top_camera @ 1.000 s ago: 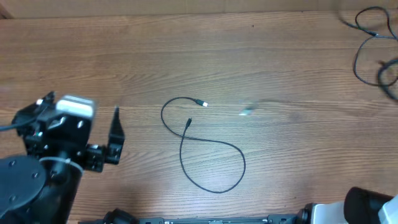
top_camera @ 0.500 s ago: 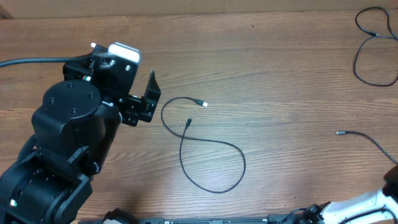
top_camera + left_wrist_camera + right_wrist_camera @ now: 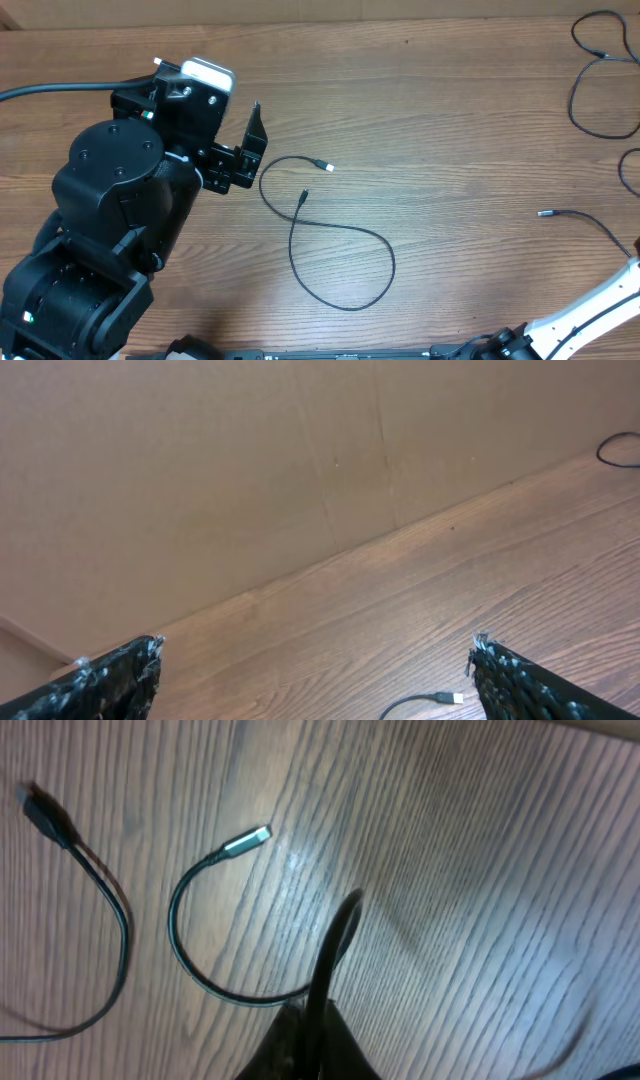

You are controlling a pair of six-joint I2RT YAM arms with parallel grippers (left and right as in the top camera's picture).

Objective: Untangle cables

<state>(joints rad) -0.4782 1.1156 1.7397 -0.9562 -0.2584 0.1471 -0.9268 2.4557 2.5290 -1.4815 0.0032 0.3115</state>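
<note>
One thin black cable (image 3: pixel 345 262) lies in a loose loop at the table's middle, its silver-tipped plug (image 3: pixel 324 166) at the upper end. My left gripper (image 3: pixel 250 150) is open just left of this loop. The left wrist view shows its jaws (image 3: pixel 315 660) wide apart above the wood, with that plug (image 3: pixel 450 698) near the right finger. My right gripper (image 3: pixel 318 1020) is shut on a second cable (image 3: pixel 195 965) that curls to a silver tip (image 3: pixel 250 839). That cable's plug (image 3: pixel 544 213) lies at the right in the overhead view. The right gripper itself is out of the overhead view.
More black cable (image 3: pixel 598 75) is looped at the far right corner. Another black plug and cord (image 3: pixel 45 815) lies at the left of the right wrist view. A brown cardboard wall (image 3: pixel 250 470) stands along the table's far edge. The right arm's white link (image 3: pixel 590 305) crosses the front right corner.
My left arm moved across from the front left to beside the middle cable's loop. The second cable's plug was dragged from the middle to the right side.
</note>
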